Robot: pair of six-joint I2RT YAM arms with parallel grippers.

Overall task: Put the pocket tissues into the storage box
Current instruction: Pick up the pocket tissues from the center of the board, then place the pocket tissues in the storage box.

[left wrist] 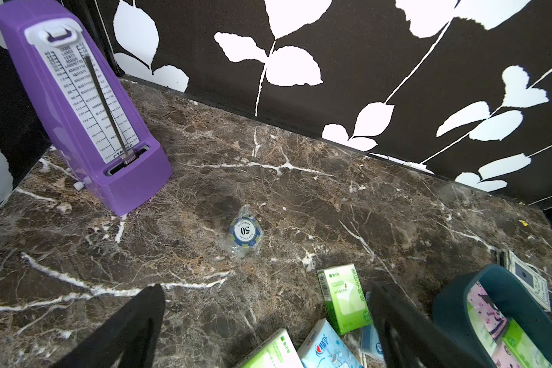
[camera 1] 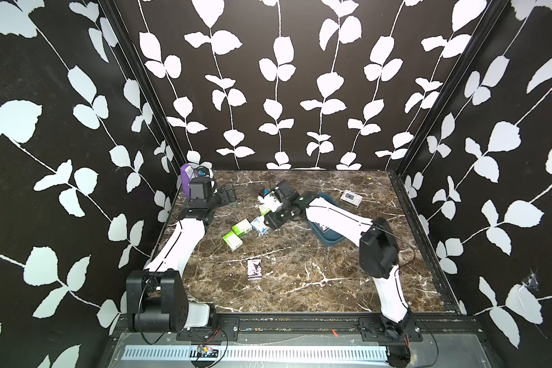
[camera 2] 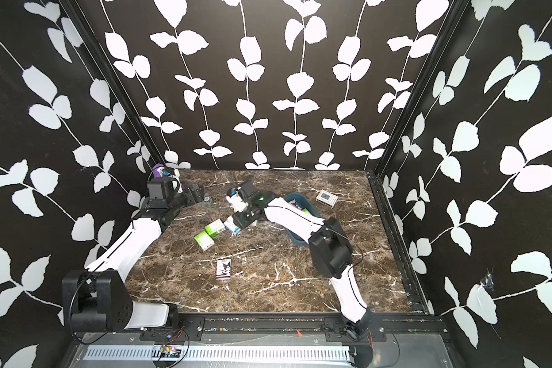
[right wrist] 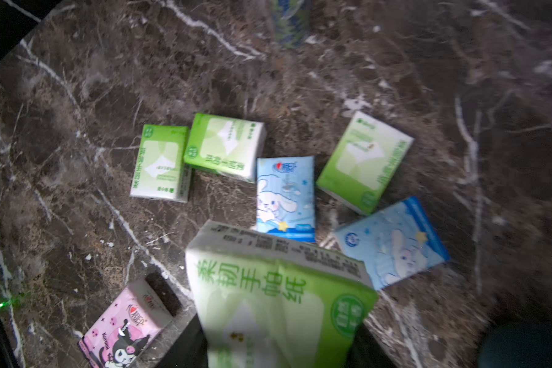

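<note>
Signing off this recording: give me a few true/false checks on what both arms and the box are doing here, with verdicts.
1. The right gripper has a green-and-white tissue pack between its jaws. True.
2. The dark teal plastic storage box is empty. False: a pink pack and a green pack lie in it.
3. The purple pyramid-shaped metronome stands upright at the table's far left corner. True.
4. The left gripper grips the wrapped blue poker chip. False: its jaws are open and empty; the chip lies on the marble table, apart from them.
</note>
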